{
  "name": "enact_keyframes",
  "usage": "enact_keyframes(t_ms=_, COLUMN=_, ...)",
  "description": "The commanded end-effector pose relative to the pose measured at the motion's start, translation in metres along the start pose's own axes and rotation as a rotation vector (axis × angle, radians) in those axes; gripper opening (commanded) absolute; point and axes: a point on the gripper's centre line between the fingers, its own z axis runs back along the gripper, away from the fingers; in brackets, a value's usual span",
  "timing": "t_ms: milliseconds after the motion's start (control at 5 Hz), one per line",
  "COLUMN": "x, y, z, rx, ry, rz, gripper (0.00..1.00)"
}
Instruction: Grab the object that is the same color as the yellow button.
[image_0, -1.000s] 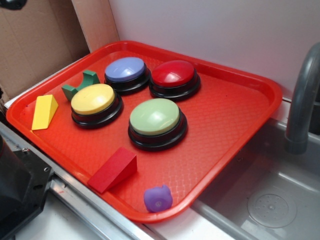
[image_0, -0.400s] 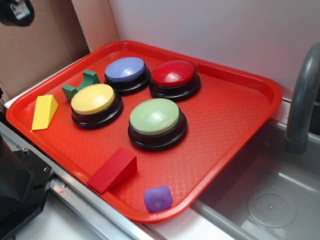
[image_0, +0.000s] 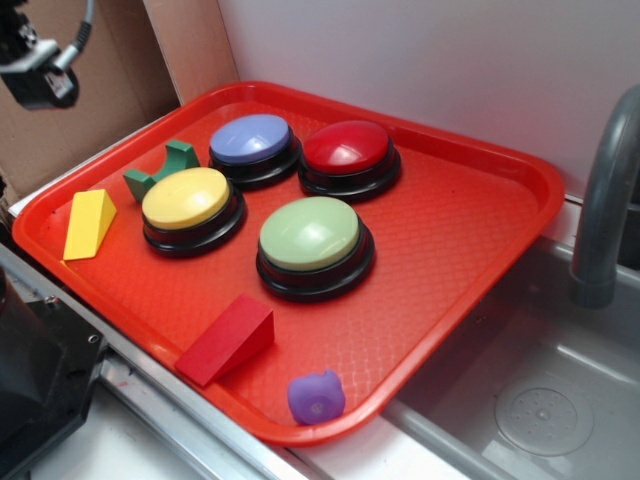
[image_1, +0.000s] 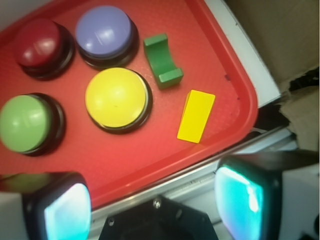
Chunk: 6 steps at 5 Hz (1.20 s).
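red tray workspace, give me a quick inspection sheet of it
surface: red tray beside a grey sink
job's things: yellow wedge block lying near the tray's edge, untouched; yellow button right beside it
clutter: green arch block, red wedge block, small purple toy, and blue, red and pale green buttons
claw: claw open, empty, raised above the tray's edge
cables: one grey cable on the arm
surroundings: cardboard behind, white wall, grey faucet
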Motion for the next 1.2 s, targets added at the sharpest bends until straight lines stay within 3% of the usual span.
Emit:
enact_keyframes(t_ms=0, x=0.011, y=0.041, z=-0.048, rx=0.075, ry=-0.009, rz=0.186, gripper=1.00)
enact_keyframes(t_ms=400, x=0.017, y=0.065, z=-0.086, rx=0.094, ry=0.007, rz=0.218, gripper=1.00)
enact_keyframes(t_ms=600, x=0.021, y=0.072, z=-0.098, rx=0.067, ry=0.005, rz=0.215, gripper=1.00)
enact_keyframes(t_ms=800, x=0.027, y=0.074, z=-0.113, rx=-0.016, ry=0.004, rz=0.214, gripper=1.00)
enact_keyframes(t_ms=1000, x=0.029, y=0.073, z=-0.120, rx=-0.019, ry=0.003, rz=0.210, gripper=1.00)
